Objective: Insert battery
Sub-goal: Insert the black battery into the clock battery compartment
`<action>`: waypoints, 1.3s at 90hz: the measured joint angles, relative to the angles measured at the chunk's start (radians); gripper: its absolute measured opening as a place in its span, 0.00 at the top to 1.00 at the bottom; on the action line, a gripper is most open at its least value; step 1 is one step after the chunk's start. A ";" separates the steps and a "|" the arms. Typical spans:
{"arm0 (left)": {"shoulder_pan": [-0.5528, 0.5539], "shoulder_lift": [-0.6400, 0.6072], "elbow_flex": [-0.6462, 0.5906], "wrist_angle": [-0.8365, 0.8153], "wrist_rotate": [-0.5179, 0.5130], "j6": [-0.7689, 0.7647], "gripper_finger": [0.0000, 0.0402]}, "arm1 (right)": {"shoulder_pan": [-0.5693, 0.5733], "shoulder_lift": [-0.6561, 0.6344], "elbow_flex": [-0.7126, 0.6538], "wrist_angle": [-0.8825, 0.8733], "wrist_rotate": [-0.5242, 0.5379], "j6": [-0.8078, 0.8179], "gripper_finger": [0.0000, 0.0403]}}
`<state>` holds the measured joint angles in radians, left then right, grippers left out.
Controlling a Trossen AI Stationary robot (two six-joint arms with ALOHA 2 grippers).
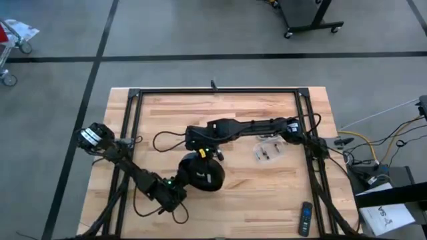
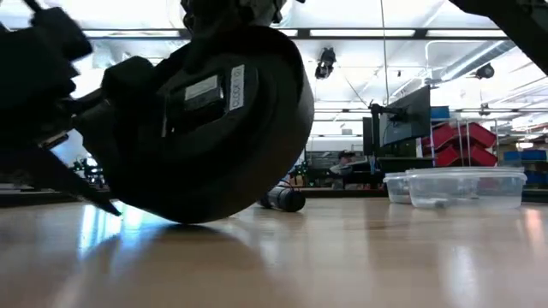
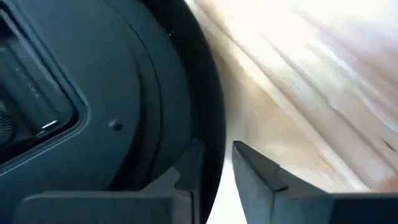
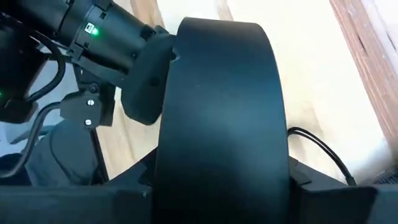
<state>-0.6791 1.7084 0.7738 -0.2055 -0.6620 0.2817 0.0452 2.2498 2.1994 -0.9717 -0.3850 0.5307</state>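
both arms crowd the black disc; table beyond lies open.

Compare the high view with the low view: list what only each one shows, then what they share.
Only the high view shows the remote control near the table's edge and both arms whole, with the left gripper and right gripper at the disc. Only the low view shows the ceiling lights. Both show the round black device and the clear plastic container.
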 joint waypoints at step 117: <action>-0.262 -0.007 0.003 0.027 0.101 -0.752 1.00 | 0.220 -0.143 -0.008 -0.601 0.484 -0.177 0.33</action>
<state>-0.9409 1.7016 0.7773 -0.1784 -0.5613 -0.4700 0.2654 2.1065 2.1919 -1.5731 0.0993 0.3542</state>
